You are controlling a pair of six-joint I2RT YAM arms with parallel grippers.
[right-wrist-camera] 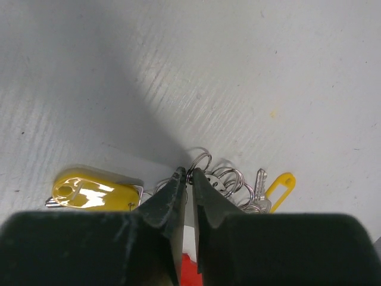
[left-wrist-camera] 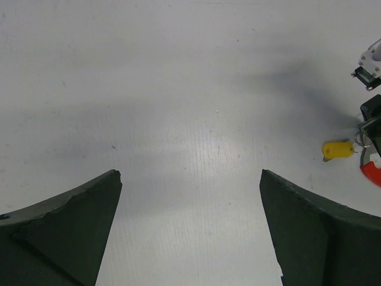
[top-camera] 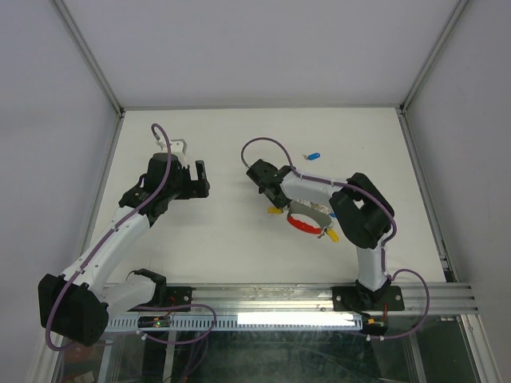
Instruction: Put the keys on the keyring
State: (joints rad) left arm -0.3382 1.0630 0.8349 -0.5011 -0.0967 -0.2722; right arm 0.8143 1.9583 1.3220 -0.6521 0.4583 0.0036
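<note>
While white table stretches to the far wall in the upper frame, the right gripper pinches the keyring at lower centre, keys just beside; the left gripper gapes wide.

Free passage is left over the white tabletop between the two grippers, whereas right of centre it is barred by the white-and-black right arm, a cluster of silvery wire rings and yellow-headed keys, and one blue-headed key toward the far edge.
</note>
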